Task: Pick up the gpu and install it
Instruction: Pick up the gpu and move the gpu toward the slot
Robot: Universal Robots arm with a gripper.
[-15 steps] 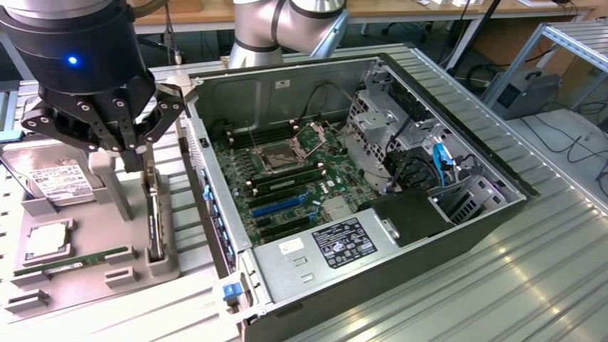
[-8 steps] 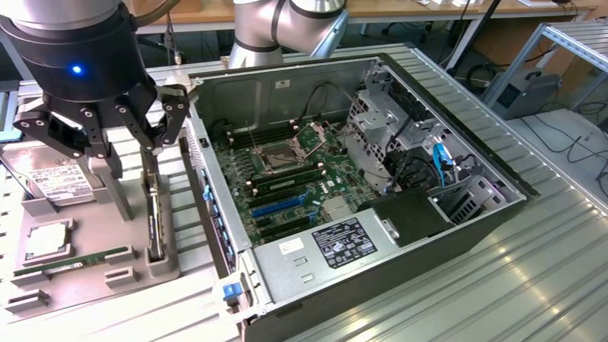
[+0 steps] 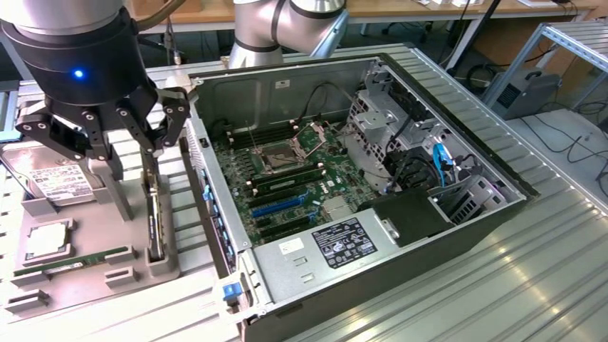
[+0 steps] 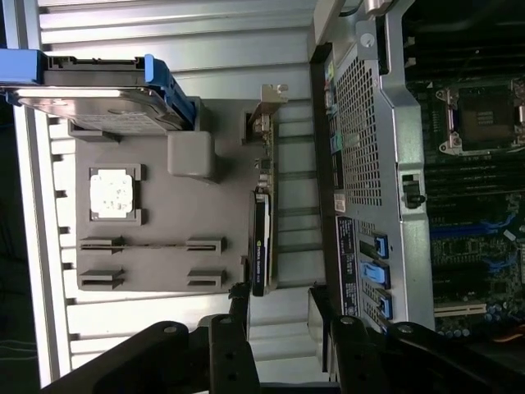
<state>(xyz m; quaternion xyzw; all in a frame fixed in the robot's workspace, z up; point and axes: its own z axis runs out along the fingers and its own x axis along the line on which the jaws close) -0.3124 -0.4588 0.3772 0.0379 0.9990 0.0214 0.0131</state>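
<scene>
While the gripper [image 3: 124, 149] hangs over the grey holder [image 3: 90, 217] with its fingers spread and nothing between them, the gpu [image 3: 154, 214] stands on its long edge in a slot on the side of that holder nearest the open computer case [image 3: 380, 263]. From where I stand the worry is alignment. In the wrist view the card's thin dark edge runs closer to one fingertip [image 4: 240, 295] than to the middle of the gap. A straight descent could, I think, land that finger on top of the board rather than beside it, jamming it into the slot or tipping it. The other finger would have to pass between the card and the case's side wall, which sits just beside the holder, and a clip there could knock the arm off line. A card this thin gives the pads little to bite on, so a grip taken high or off-centre may let it swing or slide as it lifts. The hard drive [image 3: 59, 182], the processor chip [image 3: 45, 242] and the memory stick [image 3: 76, 260] lie on the holder's other side, apart from the card, and look out of harm's way. On the motherboard [image 3: 285, 171] the blue slots look unfilled, so nothing is installed in them yet.
</scene>
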